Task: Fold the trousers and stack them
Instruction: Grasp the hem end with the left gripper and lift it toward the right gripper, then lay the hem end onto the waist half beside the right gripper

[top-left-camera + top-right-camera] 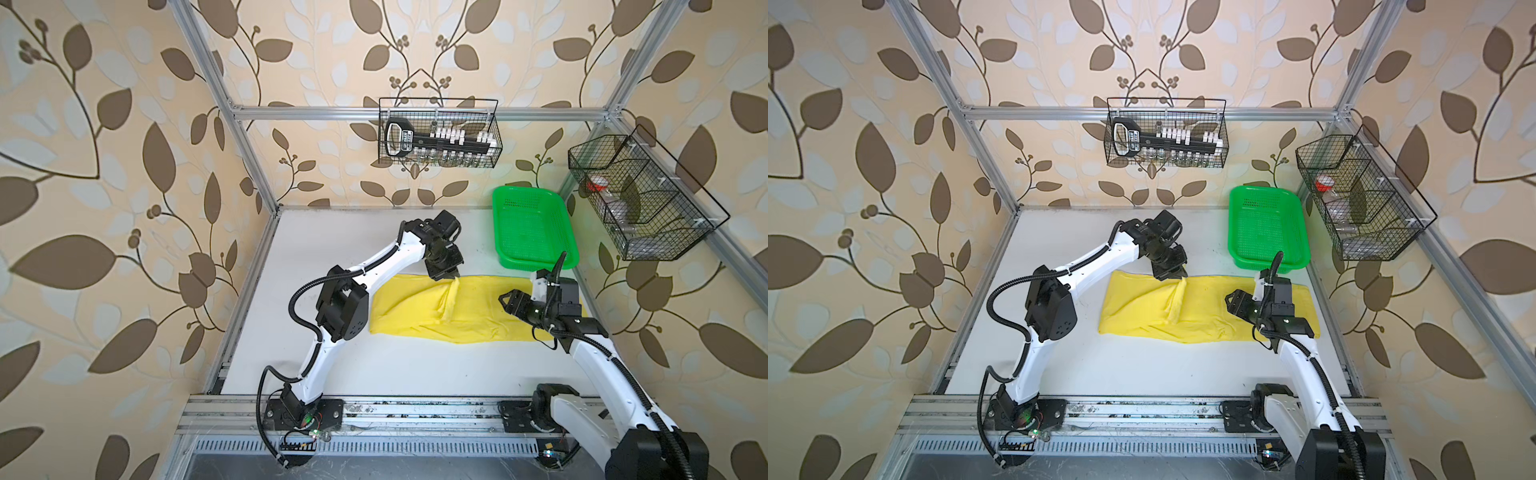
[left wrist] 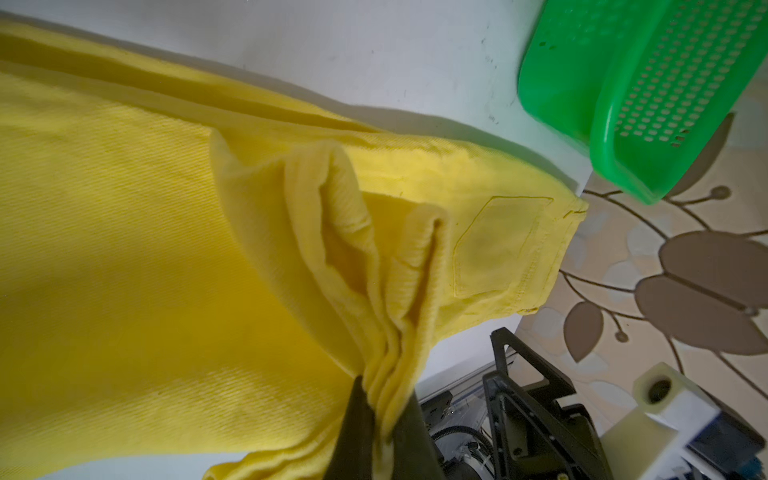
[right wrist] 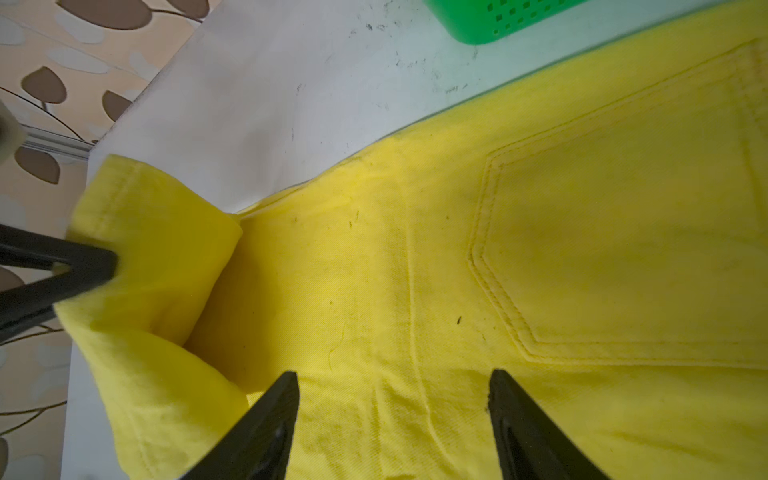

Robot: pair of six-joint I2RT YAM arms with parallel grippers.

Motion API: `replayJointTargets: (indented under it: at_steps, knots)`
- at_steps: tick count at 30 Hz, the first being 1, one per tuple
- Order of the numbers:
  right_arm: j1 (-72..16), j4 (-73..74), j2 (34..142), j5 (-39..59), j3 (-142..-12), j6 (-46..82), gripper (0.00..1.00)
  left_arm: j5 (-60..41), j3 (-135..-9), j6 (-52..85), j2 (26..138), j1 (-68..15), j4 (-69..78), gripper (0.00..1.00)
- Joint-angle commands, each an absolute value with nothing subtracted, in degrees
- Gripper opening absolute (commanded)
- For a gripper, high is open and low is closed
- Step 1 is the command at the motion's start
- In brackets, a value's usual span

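Left gripper [image 1: 454,277] tight on trousers [image 1: 407,316]; small bottles [image 1: 453,160] in wire basket [image 1: 409,164]

The right arm [image 1: 582,353] hides one end of the bright yellow cloth trousers [image 1: 407,307]; small contents of the black wire basket [image 1: 399,160] cannot be made out.

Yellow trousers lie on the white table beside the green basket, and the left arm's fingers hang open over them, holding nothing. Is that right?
Not quite: the left arm's fingers are shut, pinching a bunched fold of the trousers, as the left wrist view shows. The trousers do lie on the table beside the basket.
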State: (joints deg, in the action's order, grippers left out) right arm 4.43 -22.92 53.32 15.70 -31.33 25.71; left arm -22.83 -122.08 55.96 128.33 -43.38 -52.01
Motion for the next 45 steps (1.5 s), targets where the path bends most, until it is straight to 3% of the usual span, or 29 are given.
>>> replayJointTargets:
  at_steps: [1,13,15,20,24,29,37,45]
  knots:
    - [4.75,-23.47,53.18,16.7,-30.47,24.36,0.73,-26.36,-125.6,56.03,130.32,-44.6,-51.97,0.0]
    - [4.83,-22.65,54.49,16.95,-30.08,24.28,0.73,-26.35,-129.81,55.47,137.73,-46.72,-49.66,0.01]
    - [4.83,-22.61,54.42,16.92,-29.89,24.32,0.73,-25.23,-129.78,55.42,137.73,-46.72,-47.15,0.09]
    - [4.77,-24.13,53.46,16.39,-31.14,23.66,0.73,-26.28,-130.12,53.77,137.2,-46.76,-42.35,0.4]
    - [4.83,-25.95,52.71,16.35,-33.08,23.03,0.73,-25.86,-130.37,48.99,134.48,-46.59,-43.07,0.5]
    - [3.46,-27.71,51.45,17.16,-35.25,22.46,0.73,-23.19,-128.24,40.4,127.99,-45.76,-51.63,0.55]
    - [-6.1,-24.08,57.3,16.46,-36.43,26.01,0.7,-14.91,-105.69,31.03,112.2,-40.31,-60.95,0.58]
    - [-14.81,-14.58,69.34,16.41,-34.83,32.52,0.67,-14.33,-84.98,28.5,100.94,-34.09,-56.54,0.59]
